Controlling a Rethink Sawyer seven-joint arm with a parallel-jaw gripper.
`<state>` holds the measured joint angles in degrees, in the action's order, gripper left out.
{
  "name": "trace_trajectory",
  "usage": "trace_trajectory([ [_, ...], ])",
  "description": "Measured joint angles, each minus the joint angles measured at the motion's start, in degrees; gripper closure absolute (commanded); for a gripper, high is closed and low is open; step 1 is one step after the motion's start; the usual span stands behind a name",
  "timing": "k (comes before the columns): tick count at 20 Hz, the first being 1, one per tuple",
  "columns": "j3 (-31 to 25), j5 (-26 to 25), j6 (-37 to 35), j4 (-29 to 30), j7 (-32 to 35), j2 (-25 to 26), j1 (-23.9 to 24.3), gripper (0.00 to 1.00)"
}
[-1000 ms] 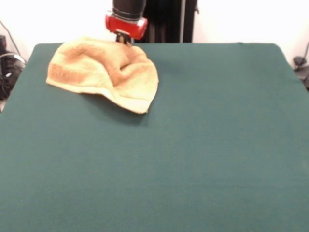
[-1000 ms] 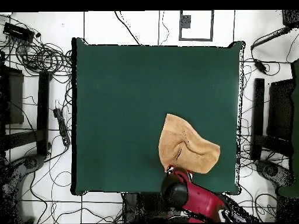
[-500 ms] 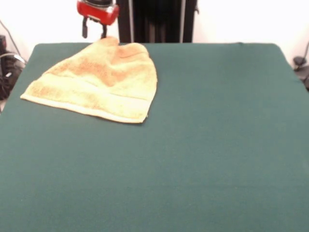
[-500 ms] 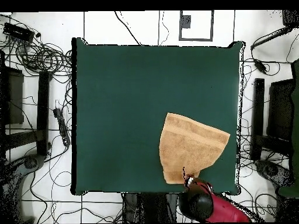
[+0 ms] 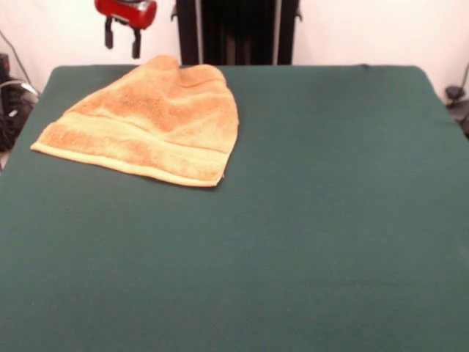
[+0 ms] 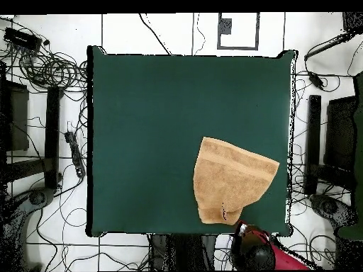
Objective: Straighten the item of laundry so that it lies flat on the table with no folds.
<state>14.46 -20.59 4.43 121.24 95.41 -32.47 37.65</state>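
**Towel partly spread, gripper lifted clear**

In the front view, roughly the lower half of the frame holds only the bare green table (image 5: 308, 242). Farther back, in the upper left, lies the one towel (image 5: 150, 128). Its near hemmed edge runs out fairly straight from the left of the frame to a corner near the middle left. The far end narrows to a bunched, rounded peak at the table's back edge, so that end looks folded or tucked under itself. In the overhead view the towel (image 6: 230, 180) sits in the lower right part of the table, broad at its upper side and tapering toward the bottom edge.

Farthest back, at the top left of the front view, hangs the single red gripper (image 5: 123, 40). It is above and just beyond the towel's peak, its two dark fingers apart and holding nothing. The overhead view shows only the arm's end at the bottom edge.

Judged from this, one spreading pull is finished and the cloth is released. The next move calls for coming down on the bunched far end, pinching a tucked corner and drawing it outward.

Count: one towel, one table, one gripper.
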Motion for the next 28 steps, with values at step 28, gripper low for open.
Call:
trace_trajectory([
  [28,-11.6,3.1,-22.4,-8.8,0.0,-18.0,-10.4,0.0],
])
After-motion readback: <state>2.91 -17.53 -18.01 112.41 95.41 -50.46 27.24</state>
